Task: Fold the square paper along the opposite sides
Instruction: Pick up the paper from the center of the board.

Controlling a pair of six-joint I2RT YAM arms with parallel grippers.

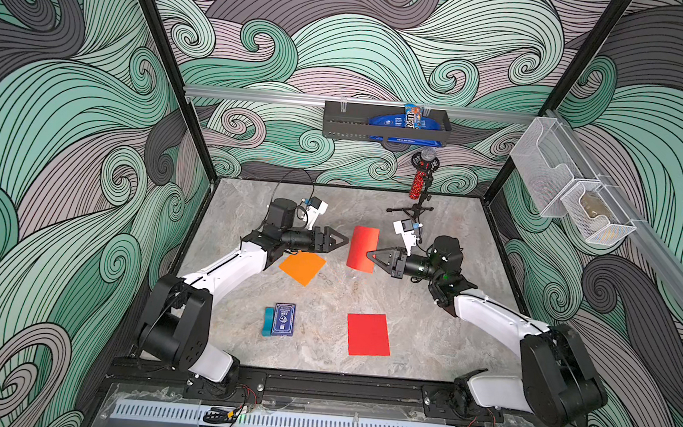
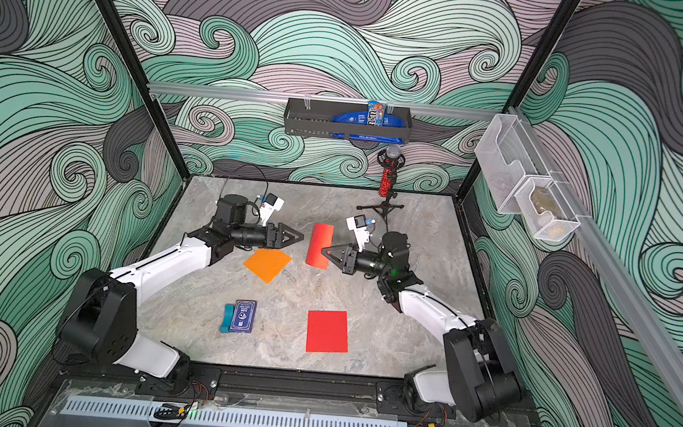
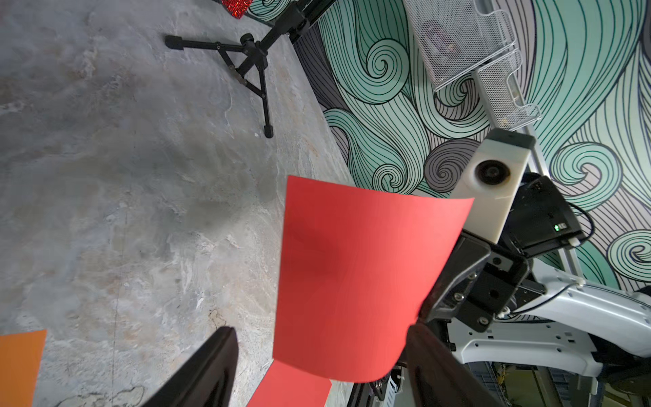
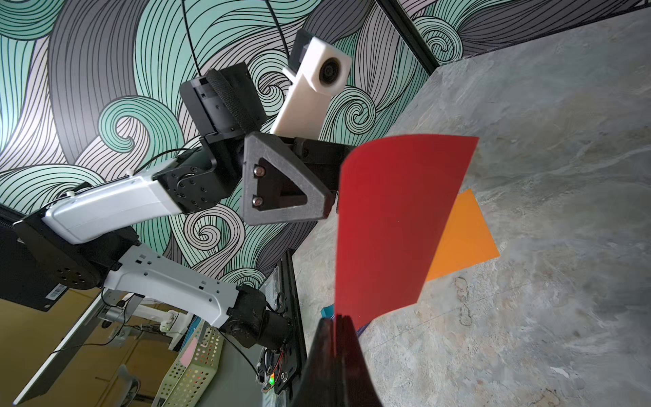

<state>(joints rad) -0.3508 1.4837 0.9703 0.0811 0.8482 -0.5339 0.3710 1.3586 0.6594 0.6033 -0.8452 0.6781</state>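
Note:
The square paper (image 1: 362, 247) (image 2: 319, 246) is a red sheet held up off the table in both top views, standing on edge and bowed. My right gripper (image 1: 371, 253) (image 4: 340, 319) is shut on the sheet's edge nearest it. From that grip the red paper (image 4: 394, 225) rises in the right wrist view. My left gripper (image 1: 345, 240) (image 2: 300, 236) is open just beside the sheet's opposite edge. In the left wrist view the paper (image 3: 359, 275) hangs in front of the spread fingers (image 3: 225, 352) without touching them.
An orange sheet (image 1: 302, 266) lies flat under the left wrist. A second red sheet (image 1: 368, 334) lies near the front. A dark blue card box with a teal piece (image 1: 281, 319) sits front left. A microphone on a tripod (image 1: 415, 205) stands at the back.

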